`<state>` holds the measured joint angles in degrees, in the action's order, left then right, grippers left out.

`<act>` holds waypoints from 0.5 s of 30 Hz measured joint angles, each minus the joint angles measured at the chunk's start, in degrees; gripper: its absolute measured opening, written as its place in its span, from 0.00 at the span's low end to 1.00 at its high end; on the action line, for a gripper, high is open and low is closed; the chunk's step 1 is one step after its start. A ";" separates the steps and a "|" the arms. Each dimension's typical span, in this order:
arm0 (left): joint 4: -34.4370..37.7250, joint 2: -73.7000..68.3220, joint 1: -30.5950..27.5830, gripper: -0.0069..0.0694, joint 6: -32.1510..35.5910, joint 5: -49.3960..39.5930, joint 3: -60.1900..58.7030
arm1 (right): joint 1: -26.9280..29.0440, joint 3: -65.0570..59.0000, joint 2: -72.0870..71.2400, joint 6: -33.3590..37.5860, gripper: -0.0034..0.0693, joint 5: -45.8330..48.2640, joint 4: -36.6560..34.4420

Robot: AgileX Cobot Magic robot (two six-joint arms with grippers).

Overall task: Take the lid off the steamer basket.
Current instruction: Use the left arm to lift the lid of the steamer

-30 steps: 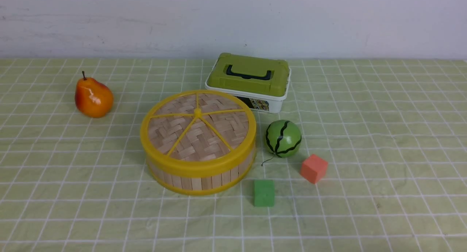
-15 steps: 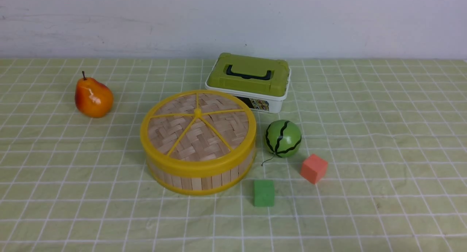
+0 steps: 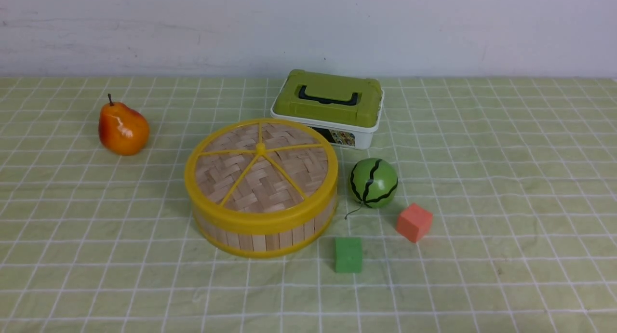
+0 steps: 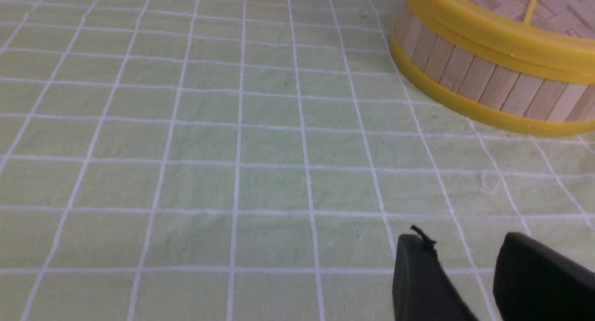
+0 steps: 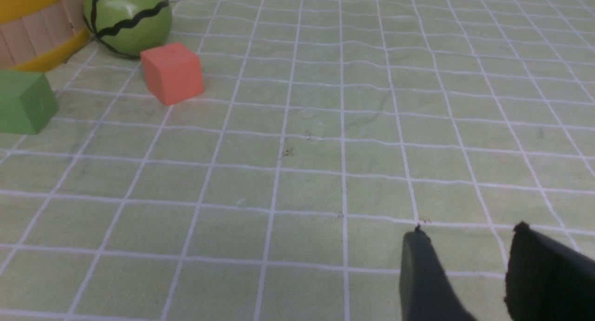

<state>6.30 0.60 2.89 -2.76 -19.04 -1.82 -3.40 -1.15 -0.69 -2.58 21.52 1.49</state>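
The lid (image 3: 261,171), woven bamboo with a yellow rim and spokes, sits flat on the steamer basket (image 3: 262,236) at the middle of the table. Neither gripper shows in the front view. In the left wrist view the left gripper (image 4: 465,242) is open and empty, low over the cloth, with the steamer basket (image 4: 479,81) and a part of the lid (image 4: 502,30) some way ahead. In the right wrist view the right gripper (image 5: 469,232) is open and empty over bare cloth, with the steamer basket's edge (image 5: 32,35) far off.
A white box with an olive-green lid (image 3: 329,106) stands behind the basket. A toy watermelon (image 3: 373,183), an orange cube (image 3: 414,222) and a green cube (image 3: 348,255) lie to the basket's right. A toy pear (image 3: 123,128) lies at the far left.
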 joint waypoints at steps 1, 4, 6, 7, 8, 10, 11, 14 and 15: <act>0.00 0.00 0.00 0.40 0.00 0.40 0.00 | 0.00 0.00 0.00 0.00 0.38 0.00 0.00; 0.05 0.00 0.00 0.40 0.00 10.40 0.00 | 0.00 0.00 0.00 0.00 0.38 0.00 0.00; 0.11 0.00 0.00 0.40 0.00 18.20 0.00 | 0.00 0.00 0.00 0.00 0.38 0.00 0.00; 0.19 0.00 0.00 0.40 0.00 22.04 0.00 | 0.00 0.00 0.00 0.00 0.38 0.00 0.00; 0.19 0.00 0.00 0.40 0.00 23.55 0.00 | 0.00 0.00 0.00 0.00 0.38 0.00 0.00; 0.24 0.00 0.00 0.40 0.00 31.90 0.00 | 0.00 0.00 0.00 0.00 0.38 0.00 0.00; 0.32 0.00 0.00 0.40 0.00 35.85 0.00 | 0.00 0.00 0.00 0.00 0.38 0.00 0.00; 0.64 0.00 0.00 0.40 -1.49 44.69 0.00 | 0.00 0.00 0.00 0.00 0.38 0.00 0.00; 0.89 0.00 0.00 0.40 -2.38 46.72 0.00 | 0.00 0.00 0.00 0.00 0.38 0.00 0.00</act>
<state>7.19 0.60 2.89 -5.14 27.68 -1.82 -3.40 -1.15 -0.69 -2.58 21.52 1.49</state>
